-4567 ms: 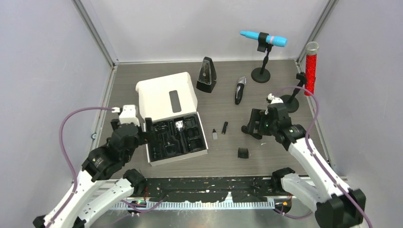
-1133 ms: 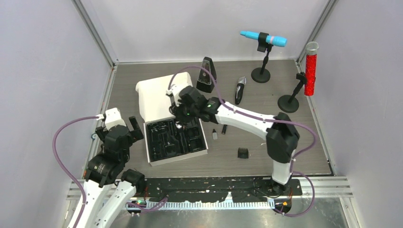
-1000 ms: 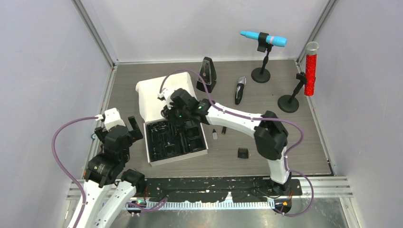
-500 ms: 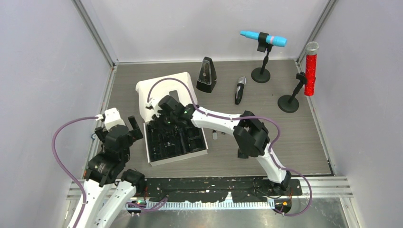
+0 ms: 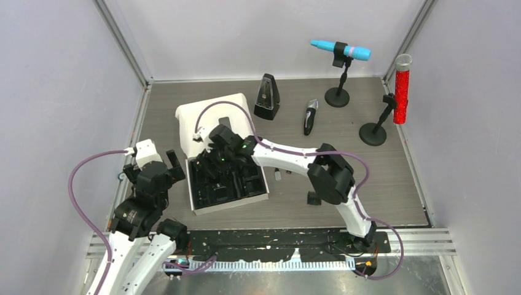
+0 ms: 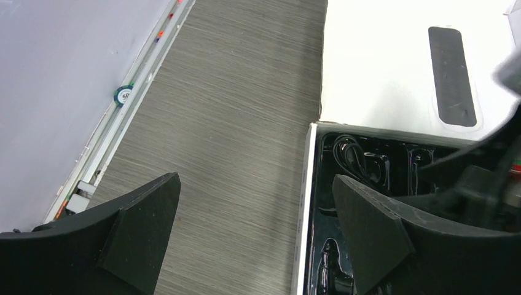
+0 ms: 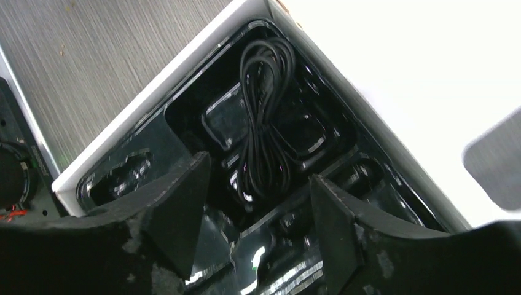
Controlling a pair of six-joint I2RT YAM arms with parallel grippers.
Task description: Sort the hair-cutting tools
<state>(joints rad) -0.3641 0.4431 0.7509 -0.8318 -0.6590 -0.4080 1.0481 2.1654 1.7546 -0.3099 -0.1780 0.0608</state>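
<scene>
**Cable seated in open case**

The right end effector (image 7: 258, 175), fingers apart, hangs over the coiled black cable (image 7: 264, 123), which lies in the far-left recess of the white case (image 5: 227, 205) with a black tray. The left end effector (image 6: 256, 184), also apart, hovers left of the case; we judge it ready to steady it. The slim black-and-silver clipper (image 5: 310, 117) lies unpacked on the bench (image 5: 368, 184), far back, right of centre.

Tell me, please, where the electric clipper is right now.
In the top view the electric clipper lies far back on the table, right of centre, between the metronome and the blue microphone's base.
</scene>
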